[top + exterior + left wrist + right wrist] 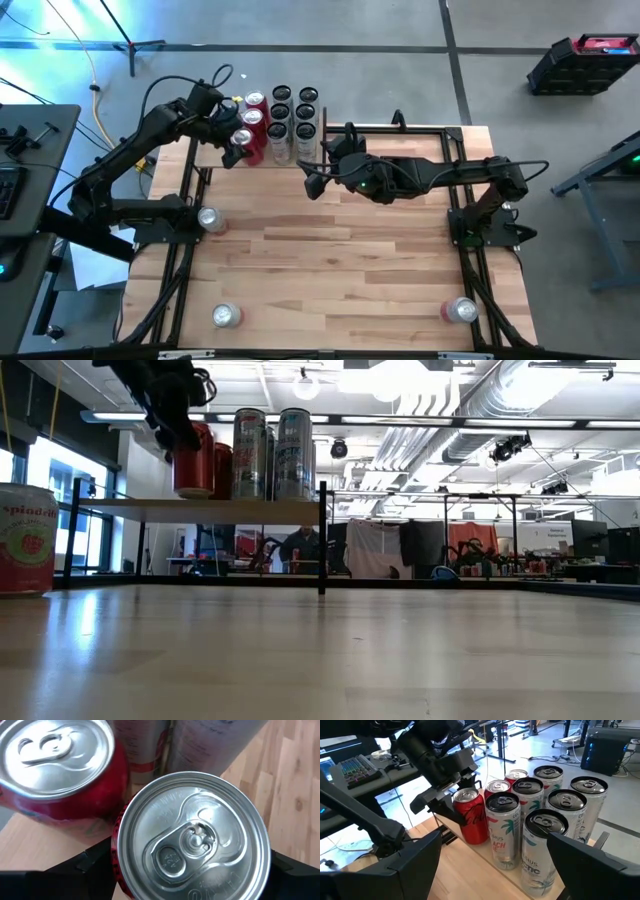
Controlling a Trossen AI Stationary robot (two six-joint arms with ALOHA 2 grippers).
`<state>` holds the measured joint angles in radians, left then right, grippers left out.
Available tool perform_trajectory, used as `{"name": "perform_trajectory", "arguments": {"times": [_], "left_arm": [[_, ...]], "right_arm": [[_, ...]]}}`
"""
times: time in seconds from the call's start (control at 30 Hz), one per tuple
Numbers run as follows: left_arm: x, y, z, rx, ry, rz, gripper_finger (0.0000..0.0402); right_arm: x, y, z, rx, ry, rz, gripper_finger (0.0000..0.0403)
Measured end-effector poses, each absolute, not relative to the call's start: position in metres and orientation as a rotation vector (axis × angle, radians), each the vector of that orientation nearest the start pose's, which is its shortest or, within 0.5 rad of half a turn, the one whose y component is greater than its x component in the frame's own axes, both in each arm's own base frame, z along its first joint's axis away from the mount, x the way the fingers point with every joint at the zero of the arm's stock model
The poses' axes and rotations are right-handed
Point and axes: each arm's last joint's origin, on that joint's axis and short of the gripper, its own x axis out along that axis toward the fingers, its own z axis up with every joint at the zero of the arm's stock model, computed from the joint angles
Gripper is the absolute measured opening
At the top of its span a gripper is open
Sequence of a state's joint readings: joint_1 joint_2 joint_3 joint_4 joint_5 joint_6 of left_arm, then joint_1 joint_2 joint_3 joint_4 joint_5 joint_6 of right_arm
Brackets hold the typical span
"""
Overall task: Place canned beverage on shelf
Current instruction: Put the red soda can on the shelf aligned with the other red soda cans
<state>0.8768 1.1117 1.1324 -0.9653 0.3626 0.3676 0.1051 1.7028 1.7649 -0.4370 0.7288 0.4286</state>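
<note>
The shelf (250, 508), a light-wood board on thin black posts, stands at the table's far left. Two red cans (253, 108) and several tall silver cans (555, 815) stand on it. A third red can (470, 815) is upright at the board's near left, with my left gripper (236, 143) part open around it. My right gripper (325, 160) hangs open and empty by the shelf's right end, pointing at the cans. My left gripper has the red can's upper side wall (456, 810), just under the rim, between its two fingers (85, 865). The fingers slant down at it from the table's left and near side. The can stays upright, its silver top (192, 840) facing the wrist camera.
Three more cans stand on the tabletop: one near the left arm's base (209, 218), one at the near left (226, 316), one at the near right (461, 311). The middle of the table (330, 250) lies bare between the two black arm frames.
</note>
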Motion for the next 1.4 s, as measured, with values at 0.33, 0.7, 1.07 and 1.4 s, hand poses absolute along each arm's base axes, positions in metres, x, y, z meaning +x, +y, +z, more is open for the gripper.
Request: {"name": "perform_trajectory", "arguments": {"times": [0.33, 0.7, 1.07, 1.4], "left_arm": [[0.142, 0.145, 0.328, -0.219, 0.84, 0.308, 0.0301], [0.146, 0.146, 0.329, -0.257, 0.835, 0.369, 0.0327], [0.151, 0.141, 0.329, -0.254, 0.847, 0.389, 0.0356], [0.15, 0.14, 0.33, -0.209, 0.873, 0.463, 0.0356]], "right_arm": [[0.378, 0.02, 0.406, 0.25, 0.223, -0.68, 0.0348], [0.378, 0.02, 0.407, 0.258, 0.22, -0.681, 0.0348], [0.378, 0.021, 0.406, 0.266, 0.218, -0.68, 0.0348], [0.378, 0.021, 0.406, 0.291, 0.211, -0.681, 0.0348]]}}
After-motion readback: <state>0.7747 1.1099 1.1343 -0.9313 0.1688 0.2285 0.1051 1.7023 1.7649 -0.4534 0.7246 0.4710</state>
